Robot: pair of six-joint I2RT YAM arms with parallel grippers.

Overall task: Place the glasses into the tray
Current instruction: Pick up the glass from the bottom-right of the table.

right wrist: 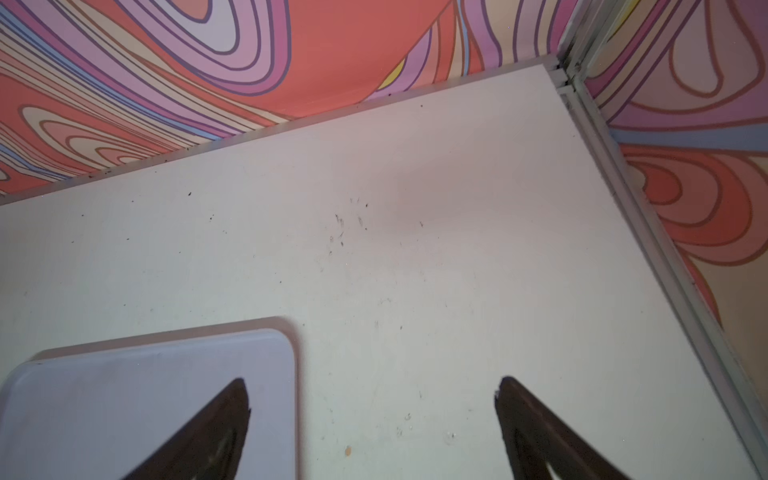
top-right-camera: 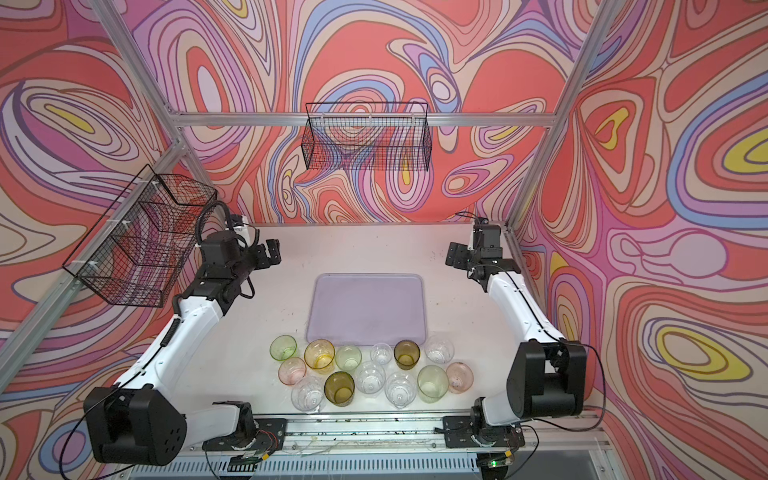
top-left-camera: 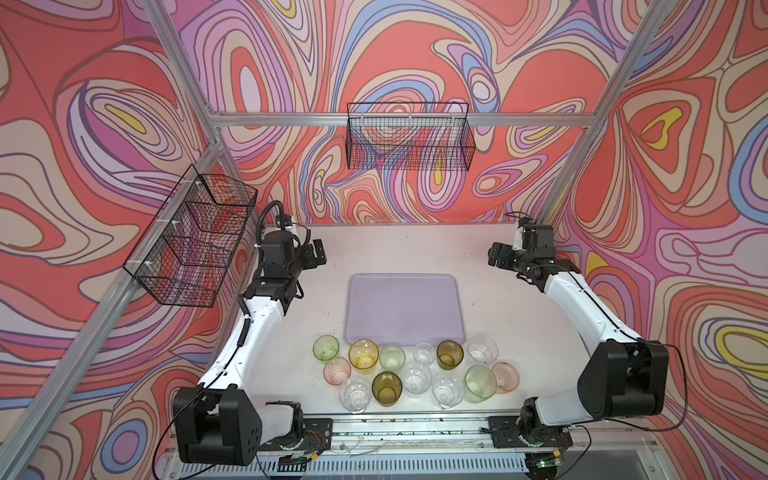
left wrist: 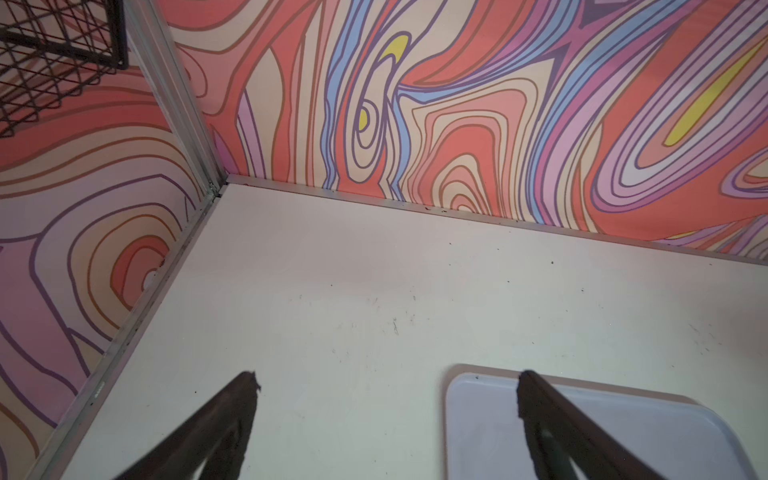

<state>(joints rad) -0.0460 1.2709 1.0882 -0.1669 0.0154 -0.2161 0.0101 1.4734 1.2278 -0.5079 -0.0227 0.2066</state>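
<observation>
Several small tumblers, the glasses, stand in a cluster near the table's front edge in both top views: pale green [top-left-camera: 326,347], amber-yellow [top-left-camera: 363,353], olive-brown [top-right-camera: 406,354], pink [top-left-camera: 505,377] and clear [top-right-camera: 308,395] ones. Just behind them lies the pale lavender tray [top-left-camera: 402,307] [top-right-camera: 368,309], bare. My left gripper [top-left-camera: 316,253] [left wrist: 387,378] hovers open behind the tray's far left corner [left wrist: 490,424]. Over the far right corner [right wrist: 124,395], my right gripper [top-left-camera: 496,255] [right wrist: 372,383] is open too. Nothing sits between either pair of fingers.
One black wire basket [top-left-camera: 409,137] hangs on the back wall, and another [top-left-camera: 195,245] on the left wall above my left arm. Patterned walls close in the table on three sides. A metal rail [top-left-camera: 415,428] runs along the front edge.
</observation>
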